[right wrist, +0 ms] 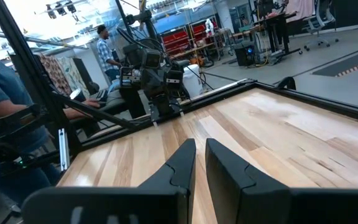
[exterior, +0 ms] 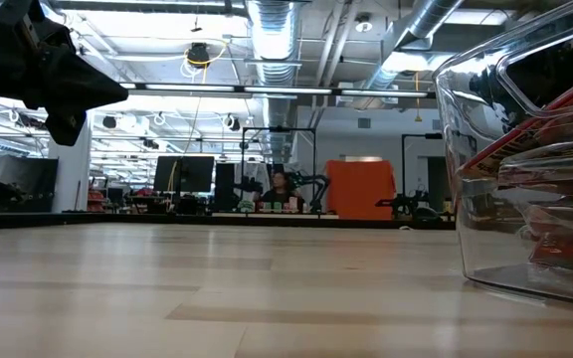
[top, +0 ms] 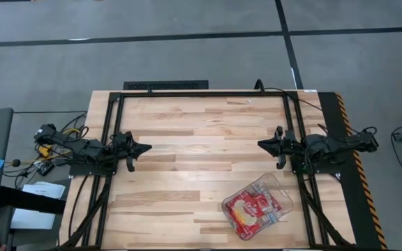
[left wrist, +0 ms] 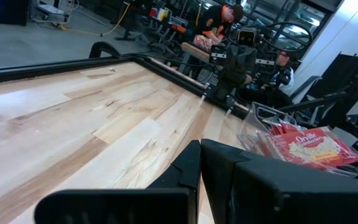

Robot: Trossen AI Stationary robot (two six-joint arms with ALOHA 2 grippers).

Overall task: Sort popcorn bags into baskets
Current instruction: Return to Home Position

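Observation:
A clear plastic tub [top: 258, 207] stands on the table near its near right corner, with several red popcorn bags [top: 251, 209] lying inside it. It also shows in the low view [exterior: 535, 149] and in the left wrist view [left wrist: 303, 146]. My left gripper [top: 147, 148] is shut and empty above the table's left side. My right gripper [top: 260, 143] is slightly open and empty above the table's right side, a little beyond the tub toward the far edge. Both point toward the table's middle.
Bare wooden table top [top: 201, 153] lies between the two grippers. A black frame [top: 201, 94] runs along the table's far edge and sides. People sit and stand in the room beyond the table [right wrist: 5, 93].

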